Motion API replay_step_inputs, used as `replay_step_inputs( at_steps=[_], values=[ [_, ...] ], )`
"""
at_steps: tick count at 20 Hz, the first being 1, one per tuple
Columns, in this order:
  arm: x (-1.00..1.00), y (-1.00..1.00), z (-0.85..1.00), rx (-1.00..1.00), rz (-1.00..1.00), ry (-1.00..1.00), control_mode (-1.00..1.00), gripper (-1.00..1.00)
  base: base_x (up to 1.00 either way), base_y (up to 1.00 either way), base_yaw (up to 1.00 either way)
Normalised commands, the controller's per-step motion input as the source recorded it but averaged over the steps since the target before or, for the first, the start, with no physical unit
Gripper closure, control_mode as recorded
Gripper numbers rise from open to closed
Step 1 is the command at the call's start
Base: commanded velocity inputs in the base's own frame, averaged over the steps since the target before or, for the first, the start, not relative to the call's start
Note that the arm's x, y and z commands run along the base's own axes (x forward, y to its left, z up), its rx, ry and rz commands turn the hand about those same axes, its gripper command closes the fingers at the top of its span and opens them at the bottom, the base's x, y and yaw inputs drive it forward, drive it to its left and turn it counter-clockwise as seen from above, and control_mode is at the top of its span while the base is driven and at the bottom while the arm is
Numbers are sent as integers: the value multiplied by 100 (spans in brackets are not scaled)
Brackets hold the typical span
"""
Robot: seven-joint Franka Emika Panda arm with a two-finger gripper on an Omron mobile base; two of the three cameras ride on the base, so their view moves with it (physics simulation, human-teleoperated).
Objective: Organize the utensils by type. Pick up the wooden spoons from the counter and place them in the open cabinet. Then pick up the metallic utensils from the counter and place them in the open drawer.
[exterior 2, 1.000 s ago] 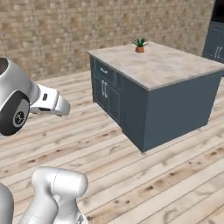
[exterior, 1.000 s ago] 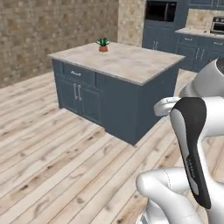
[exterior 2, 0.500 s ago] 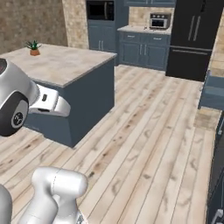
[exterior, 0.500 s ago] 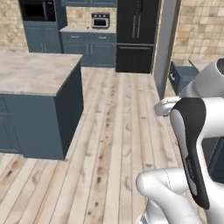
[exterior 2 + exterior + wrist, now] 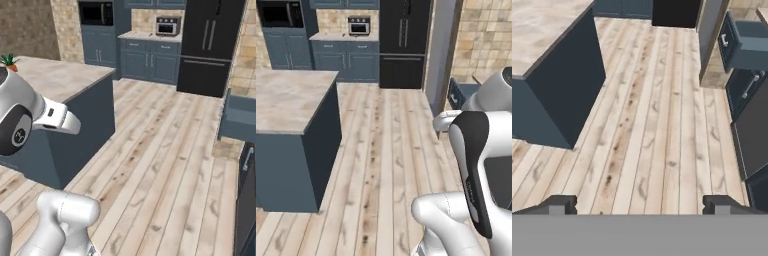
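Hand view: gripper (image 5: 640,202) wide open, empty, drawer (image 5: 747,42) ahead-right; wooden spoon prob light, stiff, grab mid-handle, metal ones thin, slippery.

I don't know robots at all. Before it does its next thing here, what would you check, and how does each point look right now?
1. Gripper open and holding nothing: ok.
2. Plank floor ahead free of obstacles: ok.
3. Open drawer pulled out and ready: ok.
4. Room left beside the island: ok, it sits off to the left.
5. Utensils located: cannot tell, none can be made out.
6. Far counter with the toaster oven within reach: not ok, it is far across the room.
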Motion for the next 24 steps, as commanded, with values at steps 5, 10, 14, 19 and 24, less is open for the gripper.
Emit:
replay_step_inputs(
  at_steps=[5, 10, 14, 19, 24],
  values=[
    [0, 0, 0, 0, 0, 0, 100, -100, 98, 1, -14],
    [0, 0, 0, 0, 0, 0, 100, -100, 100, 0, -5],
    [0, 0, 0, 0, 0, 0, 100, -100, 98, 0, -3],
    [0, 0, 0, 0, 0, 0, 100, -100, 94, 0, -5],
    [0, 0, 0, 0, 0, 0, 100, -100, 94, 0, -5]
  ],
)
